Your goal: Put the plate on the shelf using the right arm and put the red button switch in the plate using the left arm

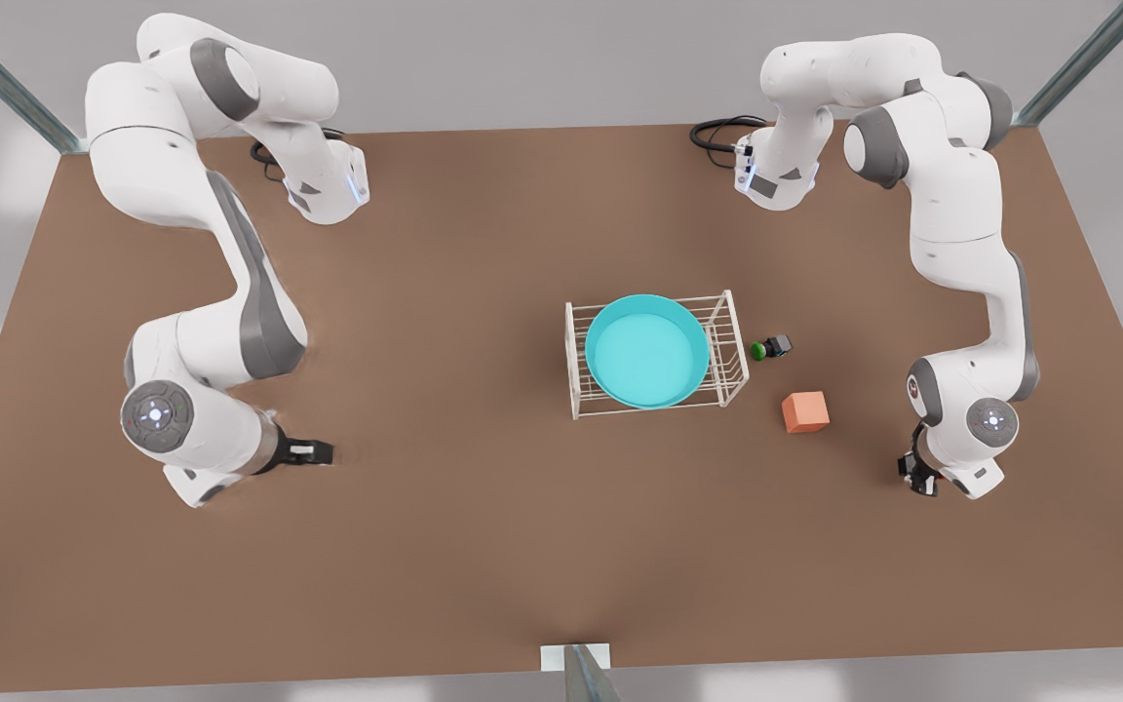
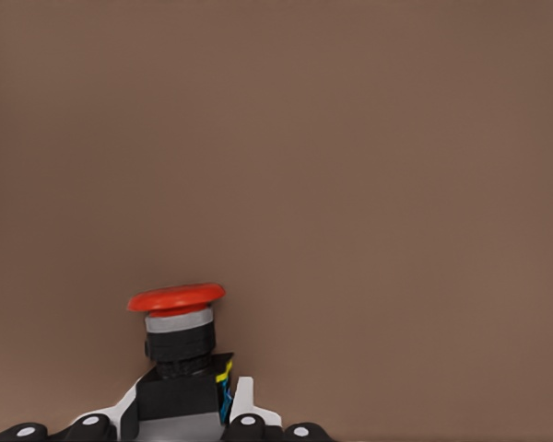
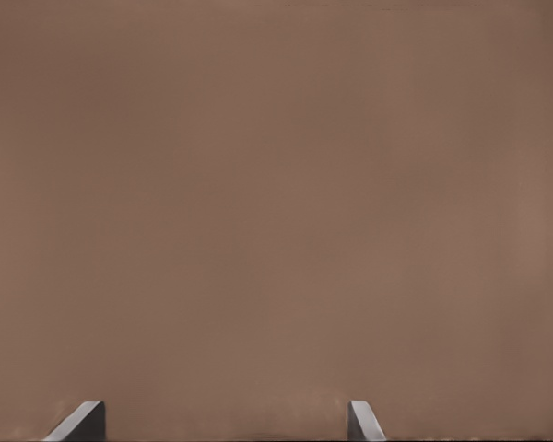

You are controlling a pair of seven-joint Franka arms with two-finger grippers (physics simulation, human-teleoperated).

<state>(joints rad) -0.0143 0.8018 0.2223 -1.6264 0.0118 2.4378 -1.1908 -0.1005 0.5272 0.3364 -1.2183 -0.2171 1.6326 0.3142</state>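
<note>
The turquoise plate (image 1: 646,351) lies flat on top of the white wire shelf (image 1: 732,341) at the table's middle. In the left wrist view, my left gripper (image 2: 170,419) is shut on the black body of the red button switch (image 2: 177,331). Its red cap points away from the fingers, with bare table behind it. My right gripper (image 3: 223,422) is open over bare brown table, with nothing between its fingers. In the front view, one arm's gripper (image 1: 313,452) sits low at the front view's left and the other arm's gripper (image 1: 917,475) low at its right. Both are well away from the shelf.
A green-capped switch (image 1: 771,347) lies just to the front view's right of the shelf. An orange cube (image 1: 805,411) sits a little nearer the camera. The brown table (image 1: 484,546) stretches wide around them.
</note>
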